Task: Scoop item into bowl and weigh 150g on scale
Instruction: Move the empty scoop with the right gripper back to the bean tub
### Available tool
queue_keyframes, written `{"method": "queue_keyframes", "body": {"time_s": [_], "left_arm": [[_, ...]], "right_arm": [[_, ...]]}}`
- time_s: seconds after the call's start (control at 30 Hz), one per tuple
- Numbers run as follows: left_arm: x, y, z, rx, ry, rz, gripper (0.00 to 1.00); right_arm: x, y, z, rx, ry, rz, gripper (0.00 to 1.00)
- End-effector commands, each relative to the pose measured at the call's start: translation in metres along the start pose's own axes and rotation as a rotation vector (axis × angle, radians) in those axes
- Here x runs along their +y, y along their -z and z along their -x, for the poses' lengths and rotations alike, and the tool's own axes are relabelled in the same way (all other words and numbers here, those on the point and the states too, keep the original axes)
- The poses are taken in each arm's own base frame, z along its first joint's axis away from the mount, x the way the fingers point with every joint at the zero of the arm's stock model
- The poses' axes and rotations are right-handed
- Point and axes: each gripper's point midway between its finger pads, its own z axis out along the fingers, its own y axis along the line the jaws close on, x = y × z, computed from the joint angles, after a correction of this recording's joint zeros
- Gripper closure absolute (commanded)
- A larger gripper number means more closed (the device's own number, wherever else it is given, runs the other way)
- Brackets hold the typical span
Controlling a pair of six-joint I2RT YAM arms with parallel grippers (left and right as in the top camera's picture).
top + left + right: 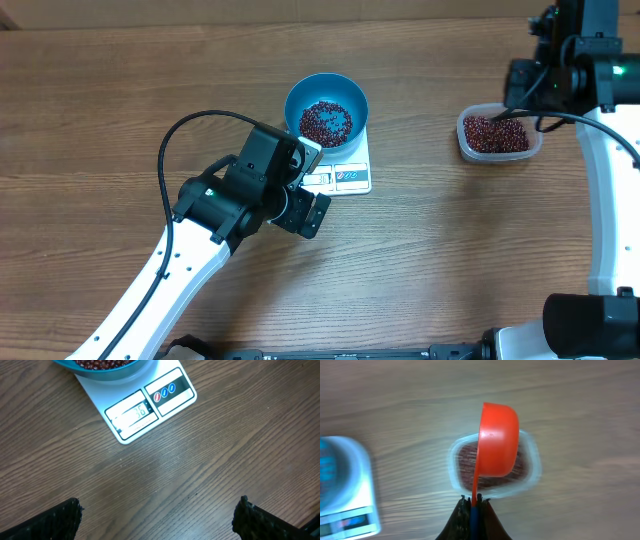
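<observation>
The wooden table (450, 250) carried all items. The left gripper (159, 505) hovered just near of the scale (352, 176), its claw spread wide and holding nothing, clear of the tabletop. The right gripper (472, 503) stood over the far right of the table, its claw clamped tight on the handle of an orange scoop (497, 440). The scale sat at centre, its display showing what appeared to be 36. The blue bowl (297, 100) rested on the scale's far part. A clear tub (464, 141) sat well to the right, directly beneath the scoop, which was tipped on its side. Beans (326, 122) lay heaped in the bowl; more filled the tub.
</observation>
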Motion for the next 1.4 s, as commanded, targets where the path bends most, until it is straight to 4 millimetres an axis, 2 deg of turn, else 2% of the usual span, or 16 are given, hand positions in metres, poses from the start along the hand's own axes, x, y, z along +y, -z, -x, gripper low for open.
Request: {"method": "queue_keyframes", "body": {"time_s": [0.0, 0.1, 0.3, 0.63, 0.9, 1.2, 1.37], "left_arm": [[-0.005, 0.001, 0.001, -0.006, -0.006, -0.019, 0.01], [-0.005, 0.001, 0.001, -0.006, -0.006, -0.019, 0.00], [-0.005, 0.001, 0.001, -0.006, -0.006, -0.019, 0.00], [-0.005, 0.001, 0.001, -0.006, -0.006, -0.019, 0.00], [-0.005, 0.001, 0.001, -0.006, -0.006, -0.019, 0.00], [-0.005, 0.001, 0.001, -0.006, -0.006, -0.019, 0.00], [-0.005, 0.001, 0.001, -0.006, -0.006, -0.019, 0.00]], "right_arm": [[-0.024, -0.006, -0.011, 0.026, 0.001, -0.147, 0.96], [-0.022, -0.025, -0.028, 0.085, 0.018, -0.152, 0.96], [-0.024, -0.058, -0.049, 0.171, 0.038, -0.187, 0.96], [-0.013, -0.096, -0.056, 0.239, 0.125, -0.178, 0.96], [-0.008, -0.108, -0.047, 0.215, 0.185, -0.164, 0.96], [-0.003, -0.118, -0.059, 0.265, 0.230, -0.130, 0.96], [-0.004, -0.125, -0.073, 0.305, 0.280, -0.125, 0.96]]}}
